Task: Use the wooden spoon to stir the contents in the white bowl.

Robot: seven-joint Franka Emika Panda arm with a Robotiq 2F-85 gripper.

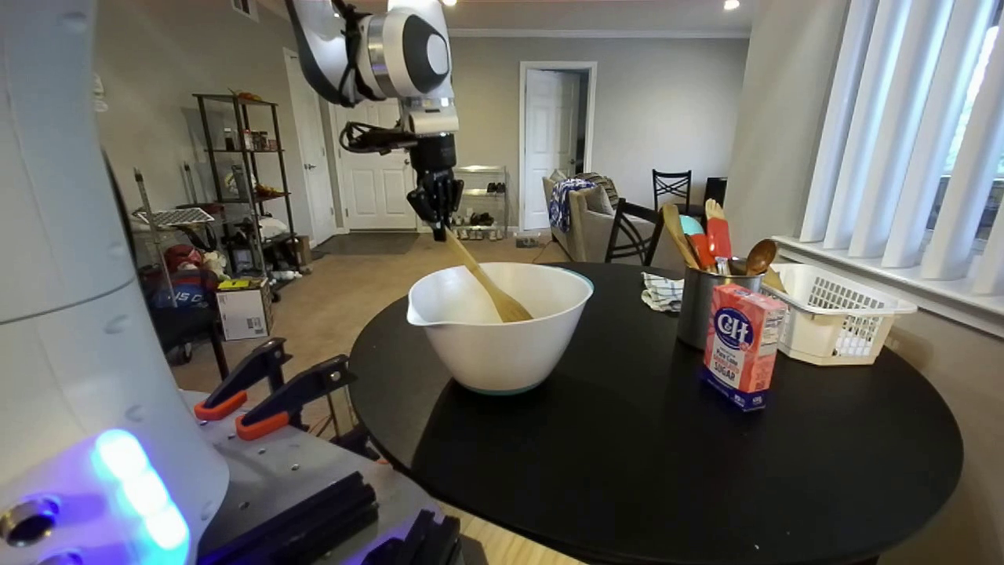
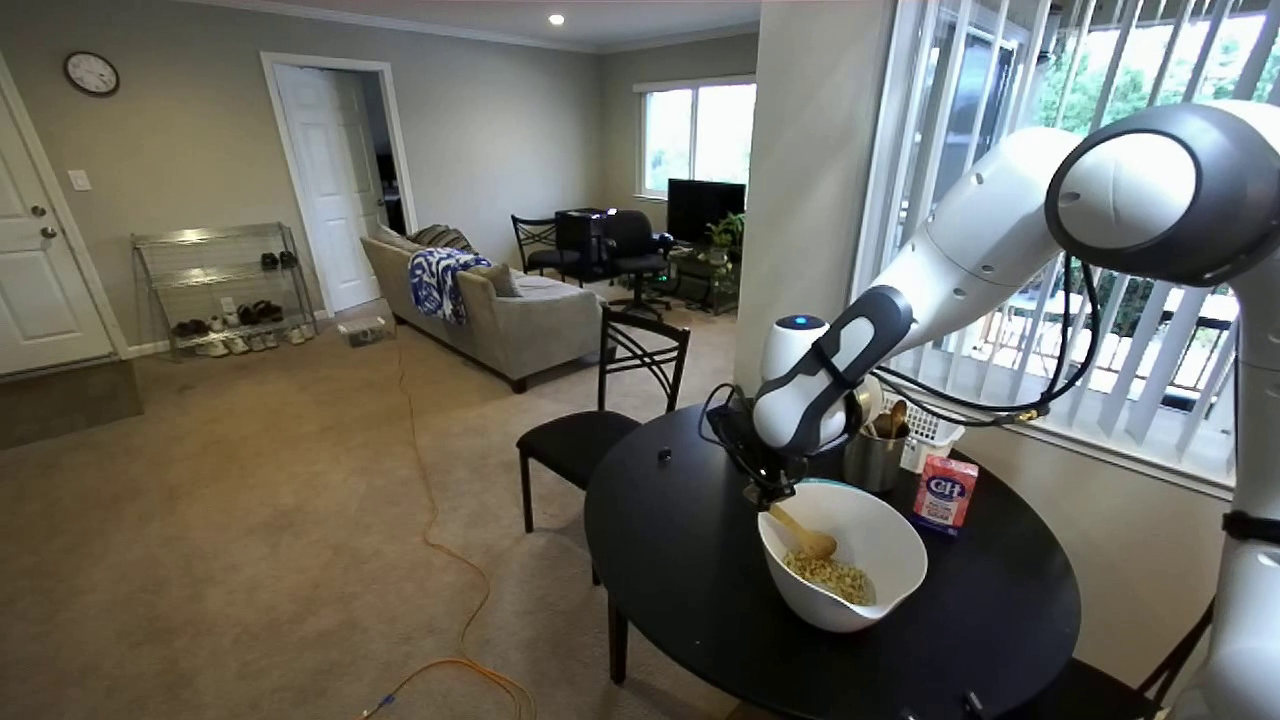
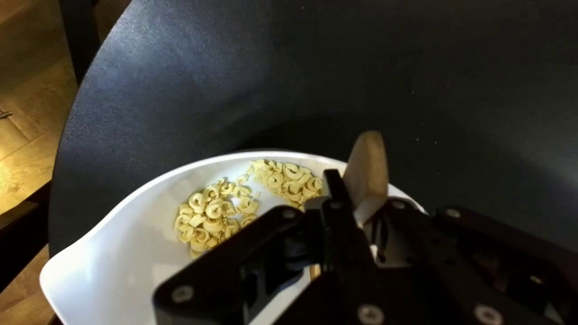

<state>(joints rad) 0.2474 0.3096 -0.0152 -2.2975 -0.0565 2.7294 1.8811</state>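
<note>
The white bowl (image 1: 502,353) stands upright on the black round table, also in an exterior view (image 2: 885,530) and the wrist view (image 3: 117,257). Pale yellow ring-shaped pieces (image 2: 830,578), seen in two patches in the wrist view (image 3: 212,216), lie on its bottom. The wooden spoon (image 1: 486,282) leans in the bowl, its head down inside, also in an exterior view (image 2: 815,544). My gripper (image 1: 439,227) is above the bowl's rim, shut on the upper handle, also in an exterior view (image 2: 770,497). In the wrist view the handle end (image 3: 368,169) sticks out between the fingertips (image 3: 363,201).
On the black table (image 1: 627,463) stand a C&H sugar box (image 1: 743,345), a metal utensil holder (image 1: 694,310), a white basket (image 1: 831,314) and a folded cloth (image 1: 663,292). A black chair (image 2: 590,440) stands beside the table.
</note>
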